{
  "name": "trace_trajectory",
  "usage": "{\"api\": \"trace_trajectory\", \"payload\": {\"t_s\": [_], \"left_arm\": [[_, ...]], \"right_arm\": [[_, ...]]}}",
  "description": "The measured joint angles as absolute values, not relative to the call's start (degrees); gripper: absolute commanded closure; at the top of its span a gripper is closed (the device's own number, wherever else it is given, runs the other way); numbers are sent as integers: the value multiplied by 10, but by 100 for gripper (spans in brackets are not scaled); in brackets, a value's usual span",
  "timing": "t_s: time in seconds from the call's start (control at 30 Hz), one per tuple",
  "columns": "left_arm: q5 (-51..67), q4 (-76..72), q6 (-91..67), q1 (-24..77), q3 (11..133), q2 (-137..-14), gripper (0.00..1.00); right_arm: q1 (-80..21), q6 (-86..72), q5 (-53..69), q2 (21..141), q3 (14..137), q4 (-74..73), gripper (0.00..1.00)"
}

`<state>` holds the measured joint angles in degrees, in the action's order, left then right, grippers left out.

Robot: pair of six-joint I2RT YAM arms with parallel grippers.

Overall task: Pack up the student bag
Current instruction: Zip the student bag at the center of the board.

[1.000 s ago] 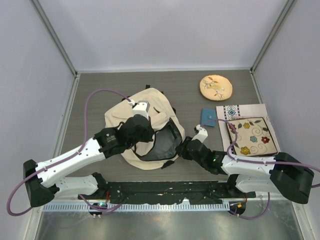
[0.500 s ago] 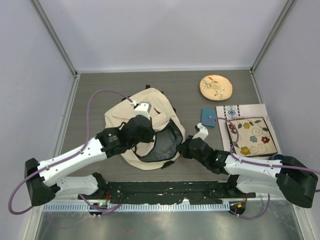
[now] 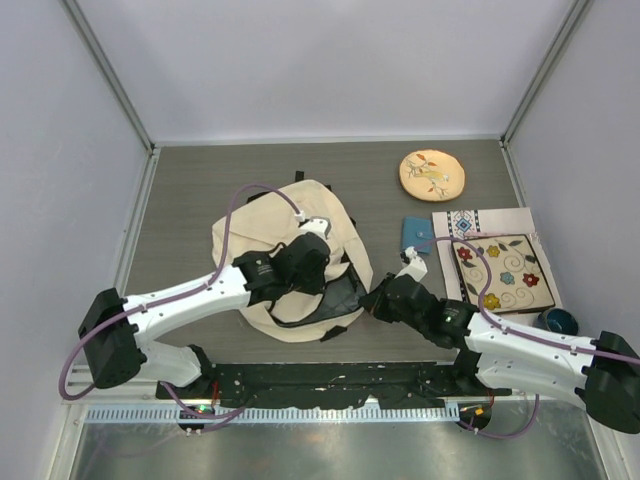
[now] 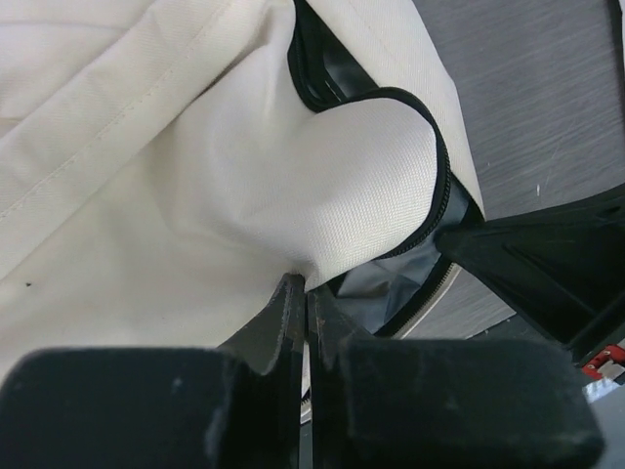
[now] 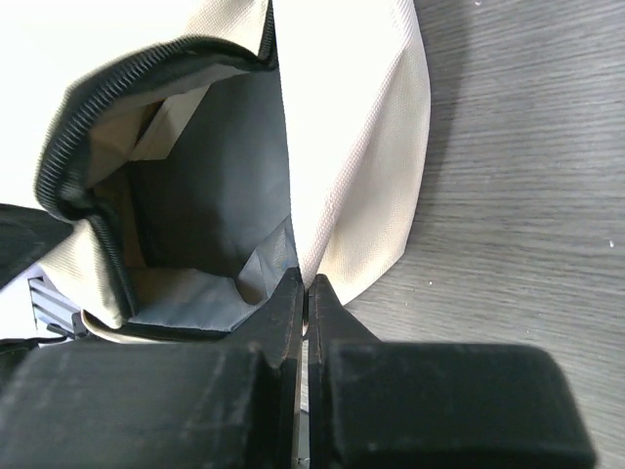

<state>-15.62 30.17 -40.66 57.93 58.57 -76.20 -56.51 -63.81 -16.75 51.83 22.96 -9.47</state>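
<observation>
Since earlier, left arm swung right over bag, mouth narrowed. Bag on tabletop centre; soft, floppy, light. Clamped: left claw on fabric, right claw probably on rim. Hold zipper edge.

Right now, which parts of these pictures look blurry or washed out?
Left wrist view: the left pincer is a dark blur up close, while the student bag shows crisp weave. Right wrist view: the right pincer is soft too, and the bag bleaches white at top left. Top view: even light, soft shadows.
</observation>
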Motion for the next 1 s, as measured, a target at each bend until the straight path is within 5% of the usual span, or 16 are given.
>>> {"api": "trace_trajectory", "payload": {"t_s": [0.17,0.23,0.4,0.6,0.87,1.0], "left_arm": [[-103,293,-396,580,573,-782,80],[-77,290,-391,580,562,-783,75],[-10,286,-381,580,532,-775,52],[31,310,-362,580,516,-749,42],[-11,306,-374,579,507,-669,13],[-41,260,-390,577,505,-630,13]], "right_arm": [[-565,-649,-158,518,239,-118,96],[-565,-651,-156,522,239,-123,82],[-565,-648,-157,516,239,-154,66],[-565,-637,-189,467,249,-201,59],[-565,-620,-230,439,283,-223,57],[-565,-616,-230,431,284,-199,58]]}}
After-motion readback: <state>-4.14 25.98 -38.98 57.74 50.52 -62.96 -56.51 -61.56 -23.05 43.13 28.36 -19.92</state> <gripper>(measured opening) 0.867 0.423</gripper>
